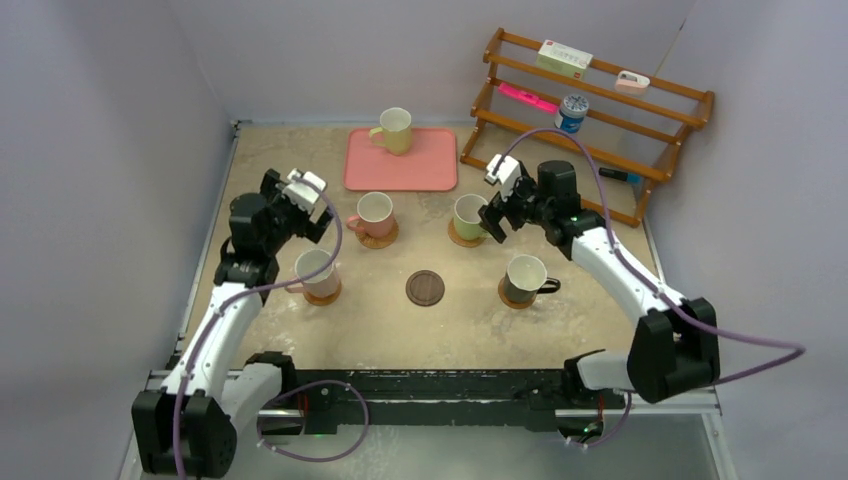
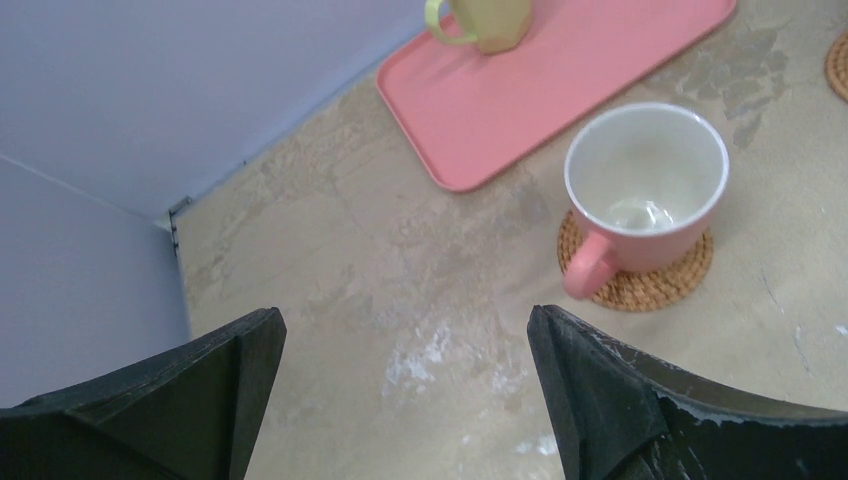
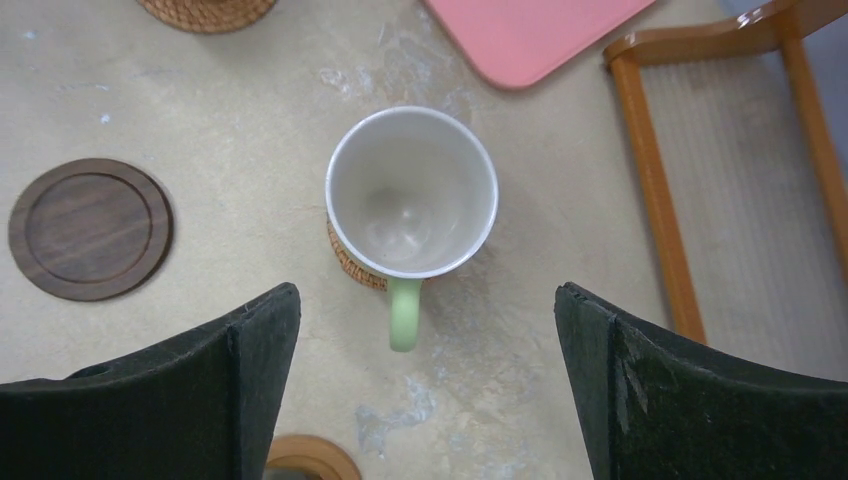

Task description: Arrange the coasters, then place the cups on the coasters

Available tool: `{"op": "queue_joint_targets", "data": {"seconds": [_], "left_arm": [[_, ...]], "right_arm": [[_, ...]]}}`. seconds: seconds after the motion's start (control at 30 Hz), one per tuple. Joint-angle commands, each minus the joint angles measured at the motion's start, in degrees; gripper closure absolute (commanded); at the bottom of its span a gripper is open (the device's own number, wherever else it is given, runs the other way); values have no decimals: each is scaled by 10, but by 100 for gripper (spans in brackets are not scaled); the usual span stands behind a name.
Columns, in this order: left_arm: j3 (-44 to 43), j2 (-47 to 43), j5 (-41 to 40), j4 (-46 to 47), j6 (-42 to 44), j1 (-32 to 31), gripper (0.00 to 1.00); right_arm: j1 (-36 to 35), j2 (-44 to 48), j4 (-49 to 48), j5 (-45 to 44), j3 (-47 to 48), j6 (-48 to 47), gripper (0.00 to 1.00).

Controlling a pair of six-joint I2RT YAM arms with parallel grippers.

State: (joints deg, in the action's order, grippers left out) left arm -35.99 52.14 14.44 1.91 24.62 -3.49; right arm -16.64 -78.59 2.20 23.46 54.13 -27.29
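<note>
Green cup (image 3: pixel 411 195) placed on woven coaster (image 3: pixel 350 262) beside pink tray (image 1: pixel 430 170); right gripper (image 3: pixel 422 290) apart above it, left gripper (image 2: pixel 402 312) apart too. Next: fetch yellow cup (image 1: pixel 395 130) off pink tray, set on bare dark coaster (image 1: pixel 425 288).

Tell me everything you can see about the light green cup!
The light green cup looks like glossy ceramic, white and empty inside, with one green handle. It stands upright on a tan woven coaster that peeks out beneath it. Nothing else touches it; the right end effector hangs open above.
</note>
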Motion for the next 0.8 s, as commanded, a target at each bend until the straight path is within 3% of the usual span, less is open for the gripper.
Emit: {"op": "queue_joint_targets", "data": {"seconds": [0.0,0.4,0.77], "left_arm": [[-120,70,21,-2,24,3,0],[-513,429,86,-152,46,-25,0],[-860,730,134,-287,36,-45,0]], "right_arm": [[0,61,73,-10,39,-19,2],[4,192,178,-41,16,-42,2],[4,274,187,-26,-54,-58,2]]}}
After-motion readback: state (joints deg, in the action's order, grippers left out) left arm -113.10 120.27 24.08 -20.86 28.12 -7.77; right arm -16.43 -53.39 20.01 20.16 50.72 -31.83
